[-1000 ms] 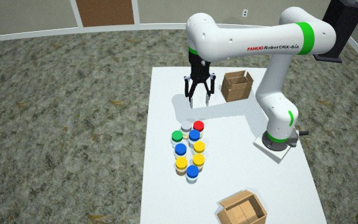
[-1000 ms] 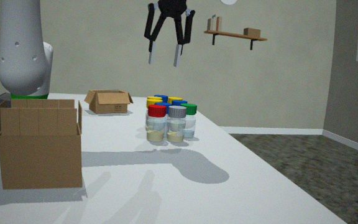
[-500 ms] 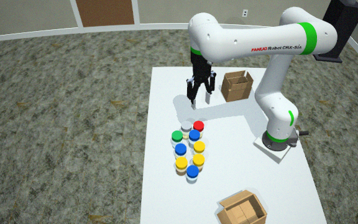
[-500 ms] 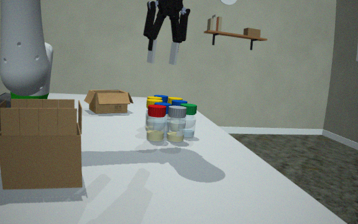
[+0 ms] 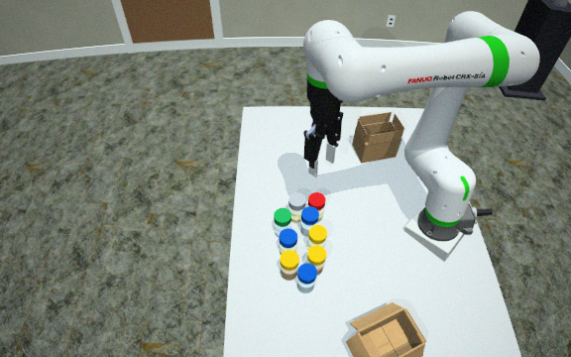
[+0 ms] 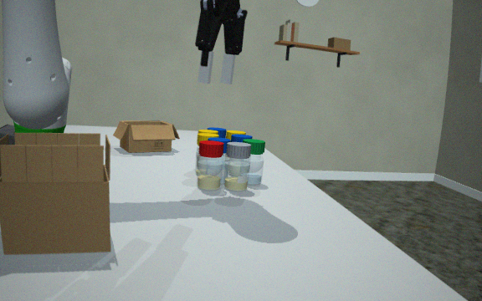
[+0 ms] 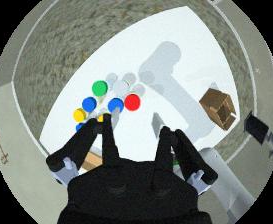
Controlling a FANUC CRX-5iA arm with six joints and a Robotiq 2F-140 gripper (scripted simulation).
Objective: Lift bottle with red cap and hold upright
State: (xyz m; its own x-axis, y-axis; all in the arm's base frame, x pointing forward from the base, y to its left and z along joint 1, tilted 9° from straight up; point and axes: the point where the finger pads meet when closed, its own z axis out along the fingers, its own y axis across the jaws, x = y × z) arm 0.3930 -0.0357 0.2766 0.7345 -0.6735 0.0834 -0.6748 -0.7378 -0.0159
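Observation:
The red-capped bottle (image 5: 316, 202) stands upright on the white table at the far right corner of a tight cluster of bottles. It also shows in the exterior view (image 6: 211, 165) and in the wrist view (image 7: 132, 102). A grey-capped bottle (image 5: 296, 203) touches it on one side and a blue-capped bottle (image 5: 309, 216) stands right behind it. My gripper (image 5: 321, 161) hangs high above the table, beyond the cluster's far end, fingers pointing down. It is open and empty, as the exterior view (image 6: 217, 74) shows.
The cluster holds green (image 5: 283, 218), blue (image 5: 287, 239) and yellow-capped (image 5: 317, 235) bottles, all standing. An open cardboard box (image 5: 378, 136) stands at the far side of the table, another (image 5: 386, 338) at the near edge. The robot base (image 5: 443, 223) is to the right.

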